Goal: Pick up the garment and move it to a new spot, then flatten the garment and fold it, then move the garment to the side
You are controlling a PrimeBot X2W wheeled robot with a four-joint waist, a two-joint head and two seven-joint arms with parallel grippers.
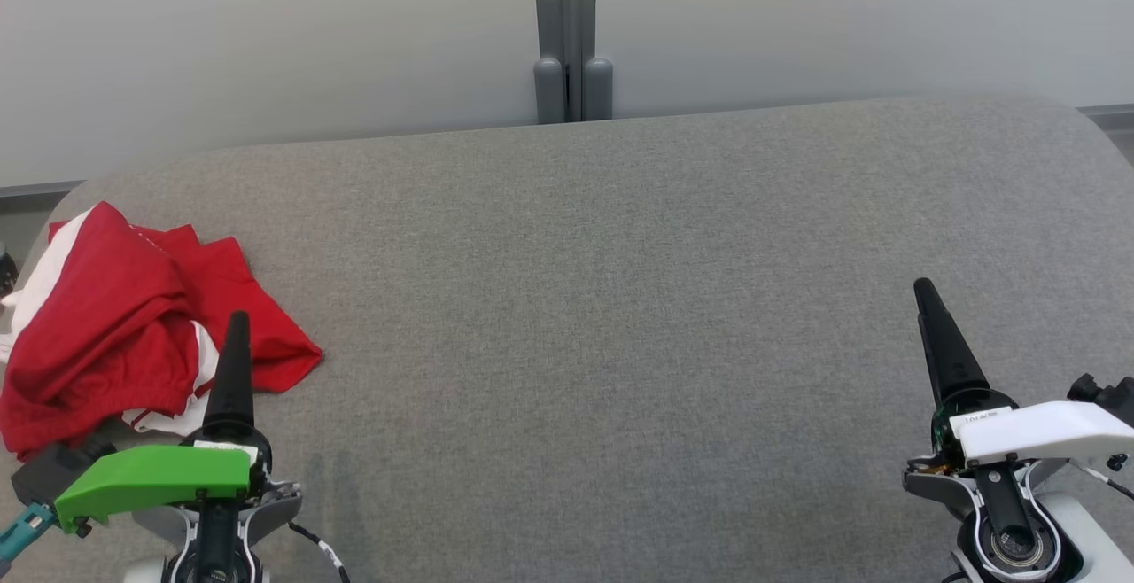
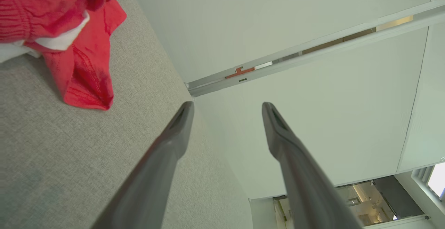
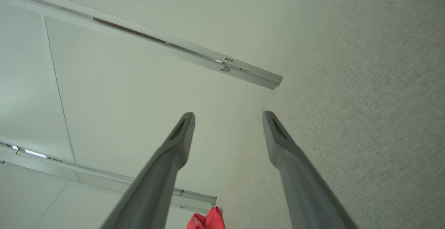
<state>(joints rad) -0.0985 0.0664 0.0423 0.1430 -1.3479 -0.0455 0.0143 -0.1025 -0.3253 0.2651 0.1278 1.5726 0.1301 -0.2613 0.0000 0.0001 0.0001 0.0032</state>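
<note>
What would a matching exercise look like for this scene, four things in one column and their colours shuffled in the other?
Things:
1. garment
2. table
3. left wrist cover
4. right wrist cover

Colours:
A. white
B. red with white
C. green
D. grey

Pairs: 1-B, 2-D, 3-C, 4-A

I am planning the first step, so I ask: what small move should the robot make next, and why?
Probably move the left pincer leftward over the crumpled red-and-white garment and lower it to grasp. Both pincers are open and empty; the garment lies at the left end of the table, beside the left pincer, far from the right pincer.
</note>
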